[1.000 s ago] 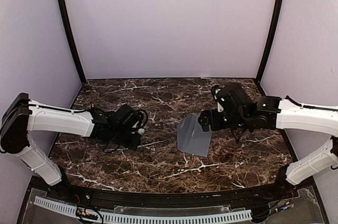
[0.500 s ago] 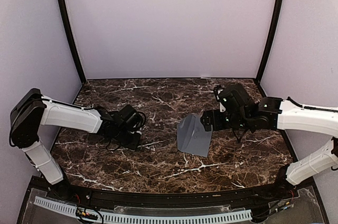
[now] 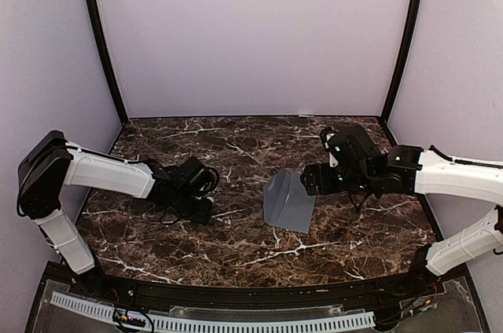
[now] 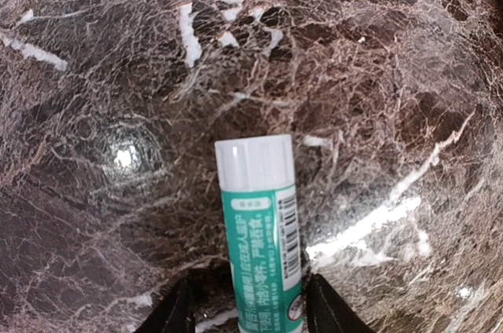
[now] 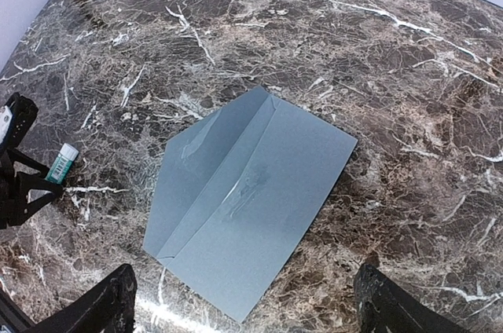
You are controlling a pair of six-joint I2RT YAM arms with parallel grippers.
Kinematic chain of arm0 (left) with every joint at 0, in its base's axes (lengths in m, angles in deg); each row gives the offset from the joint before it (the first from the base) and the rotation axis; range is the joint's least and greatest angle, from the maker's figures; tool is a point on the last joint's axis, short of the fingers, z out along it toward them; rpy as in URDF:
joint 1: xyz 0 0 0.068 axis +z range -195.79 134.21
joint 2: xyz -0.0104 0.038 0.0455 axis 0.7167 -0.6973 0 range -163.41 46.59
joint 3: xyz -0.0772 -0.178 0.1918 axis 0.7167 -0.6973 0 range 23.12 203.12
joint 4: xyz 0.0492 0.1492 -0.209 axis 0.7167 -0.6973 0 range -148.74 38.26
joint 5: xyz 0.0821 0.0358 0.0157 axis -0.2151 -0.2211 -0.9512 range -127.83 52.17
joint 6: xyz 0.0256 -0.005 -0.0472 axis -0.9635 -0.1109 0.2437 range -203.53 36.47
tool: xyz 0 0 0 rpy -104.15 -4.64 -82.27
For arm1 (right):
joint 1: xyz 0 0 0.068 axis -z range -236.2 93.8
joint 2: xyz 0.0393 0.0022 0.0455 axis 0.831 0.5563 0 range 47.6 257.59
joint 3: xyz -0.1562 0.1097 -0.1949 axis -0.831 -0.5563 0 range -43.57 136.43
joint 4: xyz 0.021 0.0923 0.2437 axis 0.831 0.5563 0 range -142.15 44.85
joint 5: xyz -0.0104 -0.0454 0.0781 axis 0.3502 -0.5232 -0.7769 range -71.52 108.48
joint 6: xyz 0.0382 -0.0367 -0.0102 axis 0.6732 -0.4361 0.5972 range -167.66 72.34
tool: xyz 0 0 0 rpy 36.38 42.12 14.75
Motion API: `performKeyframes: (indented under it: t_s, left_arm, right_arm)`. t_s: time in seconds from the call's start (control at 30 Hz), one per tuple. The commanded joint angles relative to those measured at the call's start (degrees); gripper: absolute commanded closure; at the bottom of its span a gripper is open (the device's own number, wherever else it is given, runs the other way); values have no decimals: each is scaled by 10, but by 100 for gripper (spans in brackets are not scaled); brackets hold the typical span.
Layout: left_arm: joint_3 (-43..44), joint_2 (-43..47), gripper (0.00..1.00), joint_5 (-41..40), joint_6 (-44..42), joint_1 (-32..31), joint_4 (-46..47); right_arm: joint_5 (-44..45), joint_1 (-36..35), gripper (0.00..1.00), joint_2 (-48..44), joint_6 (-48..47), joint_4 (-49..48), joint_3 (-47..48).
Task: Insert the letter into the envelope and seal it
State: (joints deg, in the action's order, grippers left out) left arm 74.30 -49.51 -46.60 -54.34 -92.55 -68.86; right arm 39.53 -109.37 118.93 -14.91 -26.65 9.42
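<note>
The slate-grey envelope (image 3: 287, 201) lies flat mid-table with its pointed flap open toward the left; it also shows in the right wrist view (image 5: 251, 192). The cream letter is not visible in any view. My right gripper (image 3: 312, 180) hovers over the envelope's right edge, and its jaws (image 5: 247, 305) are wide open and empty. My left gripper (image 3: 204, 206) is low on the table to the left of the envelope. It is open (image 4: 245, 305), its fingers on either side of a green-and-white glue stick (image 4: 261, 231) that lies on the marble, with a gap on the left side.
The glue stick (image 5: 61, 162) lies about a hand's width left of the envelope's flap. The dark marble table (image 3: 236, 247) is enclosed by lilac walls with black corner posts (image 3: 102, 50).
The left arm's shoulder and upper link have swung inward and the left gripper has settled slightly lower and to the right. The right gripper has drifted slightly right. The envelope has not moved.
</note>
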Motion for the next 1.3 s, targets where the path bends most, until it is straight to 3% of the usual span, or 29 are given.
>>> performKeyframes:
  t_s: [0.0,0.4,0.63,0.83,1.03,1.27]
  left_arm:
    - [-5,15,50,6,-1,4,-31]
    - [17,63,41,67,-37,4,-6]
    - [62,77,41,86,-72,4,-5]
    - [116,27,54,111,-95,4,61]
    - [195,-70,67,121,-100,5,97]
    - [267,-177,69,110,-99,19,99]
  right_arm:
    - [7,5,7,-14,-8,-25,-8]
    - [-7,27,9,-18,-14,-49,-27]
    - [-35,65,22,-15,-19,-78,-54]
    - [-140,131,50,22,-30,-153,-92]
    - [-234,185,54,95,-26,-208,-105]
    - [-289,215,55,184,-24,-242,-93]
